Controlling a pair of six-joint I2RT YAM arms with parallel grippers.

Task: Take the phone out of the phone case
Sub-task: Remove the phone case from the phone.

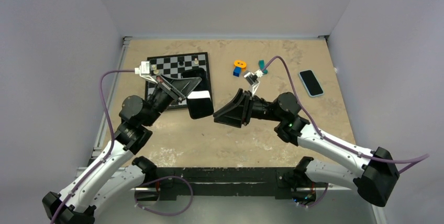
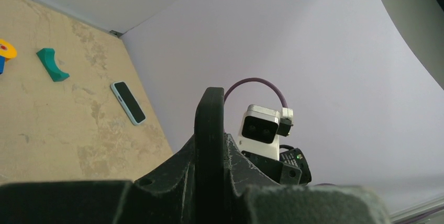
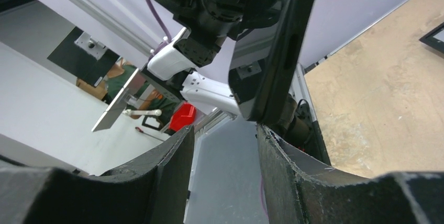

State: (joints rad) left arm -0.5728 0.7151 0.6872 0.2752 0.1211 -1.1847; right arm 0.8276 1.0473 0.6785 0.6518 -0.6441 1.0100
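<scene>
Just ahead of the right hand (image 3: 225, 140), which is standing half open and gripping nothing, the cased phone (image 3: 269, 51) is hanging edge-on above the bench (image 1: 173, 140), probably so its rim is facing that hand for peeling. Beyond it the left hand (image 1: 195, 85) is clamping it tight by the far end; where its case ends is proving hard to make out.
</scene>
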